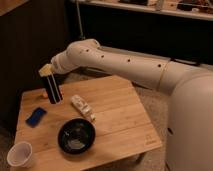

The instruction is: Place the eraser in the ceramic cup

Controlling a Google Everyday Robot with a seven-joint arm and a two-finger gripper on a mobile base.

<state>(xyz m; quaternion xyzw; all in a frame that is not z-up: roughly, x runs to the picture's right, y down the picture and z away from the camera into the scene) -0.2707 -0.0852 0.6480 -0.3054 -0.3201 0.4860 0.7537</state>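
The eraser [53,90], a long black bar, hangs almost upright above the left part of the wooden table [115,107]. My gripper [48,74] is shut on its top end, at the tip of the white arm reaching in from the right. The ceramic cup [20,155], small and white, stands at the table's front left corner, well below and to the left of the eraser. Cup and eraser are apart.
A wide black bowl [76,136] sits near the front edge, right of the cup. A flat blue block [36,116] lies at the left and a white packet [82,107] in the middle. Something small and orange [44,94] shows behind the eraser. My white body fills the right side.
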